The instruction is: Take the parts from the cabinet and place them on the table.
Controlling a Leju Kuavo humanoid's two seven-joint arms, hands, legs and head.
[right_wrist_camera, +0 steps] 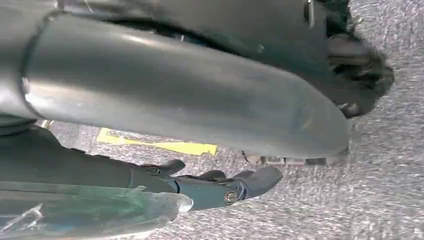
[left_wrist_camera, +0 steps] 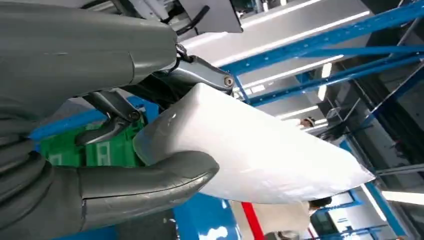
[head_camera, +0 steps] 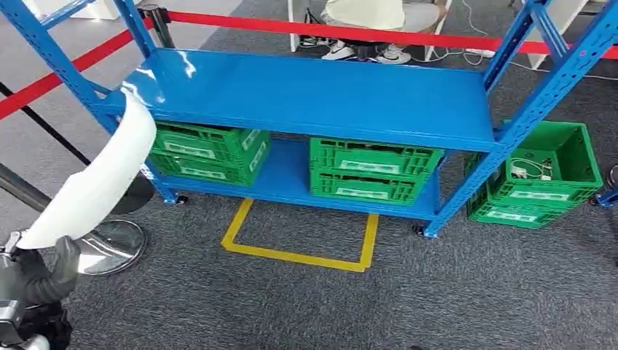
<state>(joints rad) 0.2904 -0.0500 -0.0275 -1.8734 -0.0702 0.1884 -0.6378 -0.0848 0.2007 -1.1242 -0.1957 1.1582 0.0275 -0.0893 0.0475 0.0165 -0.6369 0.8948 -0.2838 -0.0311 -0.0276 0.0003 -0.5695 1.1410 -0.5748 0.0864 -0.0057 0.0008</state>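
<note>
White curved part (head_camera: 95, 182) sits clamped at its near end between the left hand's (head_camera: 40, 273) thumb and darker fingers (left_wrist_camera: 200, 75), its long axis rising up and away toward the blue cabinet's (head_camera: 313, 95) left front corner, where its far tip overlaps the shelf edge. Right hand (right_wrist_camera: 225, 187) hangs low over the grey carpet, fingers loosely apart and seemingly holding nothing, though the view is blurred. Open carpet lies near and right of the yellow floor marking (head_camera: 299, 251); the cabinet post and a red barrier tape (head_camera: 44, 87) crowd the part's far end.
</note>
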